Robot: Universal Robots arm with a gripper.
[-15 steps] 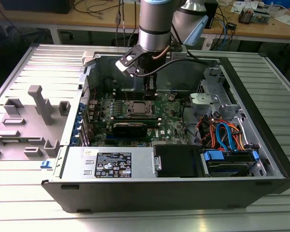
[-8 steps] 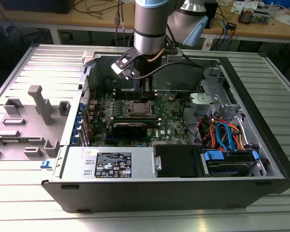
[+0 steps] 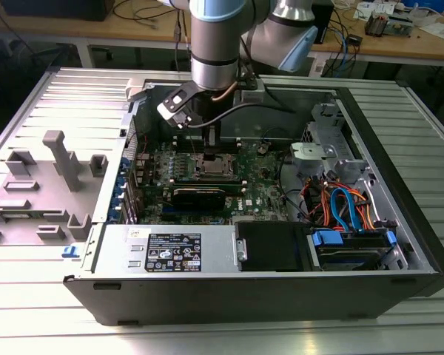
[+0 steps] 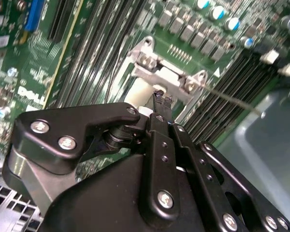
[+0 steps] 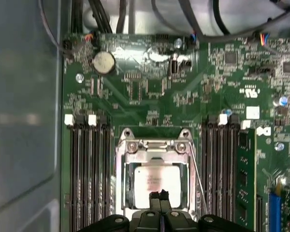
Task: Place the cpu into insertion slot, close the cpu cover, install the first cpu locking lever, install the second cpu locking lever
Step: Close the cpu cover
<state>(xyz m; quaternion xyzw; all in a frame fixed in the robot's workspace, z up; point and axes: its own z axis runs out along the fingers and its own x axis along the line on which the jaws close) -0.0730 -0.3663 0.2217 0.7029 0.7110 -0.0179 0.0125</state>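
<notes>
Here the end effector hung low over the insertion slot, its two fingertips pressed together with nothing between them. That posture suited pushing or hooking rather than grasping. The cpu lay flat inside the slot, its silver-grey top showing square to the socket walls, so the placing step looked done. The cpu cover framed the chip on all sides, and its window left the metal top exposed. It appeared to lie down over the chip, though whether it sat fully flush could not be told.

A thin locking lever ran along one side of the cover. In the second wrist view the same lever stood out free from the socket frame, which suggests it was unlatched. Rows of memory slots flanked the socket on the green motherboard. In the exterior view the arm reached straight down into the open computer case, which lay on its side on the ribbed table to give vertical access.
</notes>
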